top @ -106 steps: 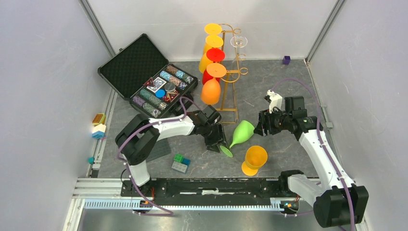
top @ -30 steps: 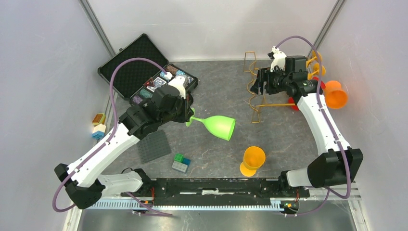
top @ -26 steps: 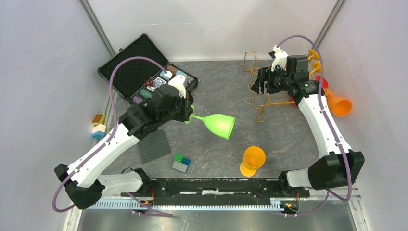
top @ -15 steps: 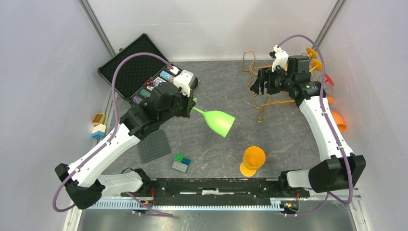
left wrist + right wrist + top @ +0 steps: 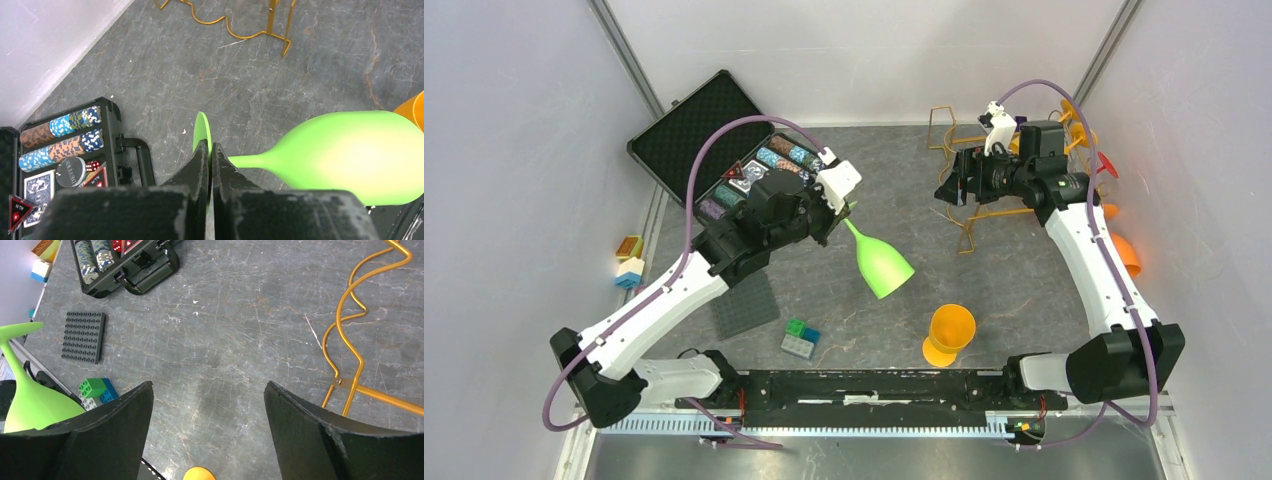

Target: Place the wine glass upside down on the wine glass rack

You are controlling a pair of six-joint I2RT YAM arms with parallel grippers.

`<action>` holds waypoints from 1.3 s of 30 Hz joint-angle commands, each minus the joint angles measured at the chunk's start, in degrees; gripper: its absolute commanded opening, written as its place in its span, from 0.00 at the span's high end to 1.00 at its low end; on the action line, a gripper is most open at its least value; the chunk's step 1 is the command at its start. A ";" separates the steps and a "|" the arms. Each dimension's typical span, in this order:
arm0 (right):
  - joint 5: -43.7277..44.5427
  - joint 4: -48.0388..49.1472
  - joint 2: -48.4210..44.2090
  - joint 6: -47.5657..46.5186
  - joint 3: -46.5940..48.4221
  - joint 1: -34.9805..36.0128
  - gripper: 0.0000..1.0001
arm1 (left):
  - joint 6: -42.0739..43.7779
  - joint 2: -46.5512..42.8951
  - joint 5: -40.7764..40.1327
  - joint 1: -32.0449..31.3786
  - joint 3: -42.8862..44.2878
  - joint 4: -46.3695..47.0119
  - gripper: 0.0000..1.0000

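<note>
The open poker chip case [image 5: 724, 150] sits on the left. The left gripper [image 5: 210, 145] has its jaws pinched tight on the foot of the green wine glass [image 5: 350, 150], which hangs mid-table with its bowl slanting down toward an orange glass [image 5: 951, 330]. The right gripper [image 5: 207, 390] is spread wide with nothing in it, just beside the wine glass rack [image 5: 340, 382], which looks tipped toward the right wall. Seems like the carry step. Next the rack probably wants standing up, then the foot slides into a free loop, bowl down

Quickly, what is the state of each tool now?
Left tool: closed, holding the green wine glass by its foot.
Right tool: open, holding nothing.
</note>
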 commanded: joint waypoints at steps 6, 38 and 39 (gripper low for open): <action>4.15 -1.44 1.75 -0.55 2.45 -1.69 0.13 | 0.29 1.47 3.91 0.03 -0.45 8.93 0.98; 14.50 -4.13 6.64 -5.46 1.37 -8.48 0.11 | -11.78 10.85 -3.98 0.12 -14.69 21.21 0.62; 15.04 -4.13 6.99 -5.65 1.51 -8.59 0.11 | -12.40 11.17 -5.25 0.12 -15.02 20.96 0.44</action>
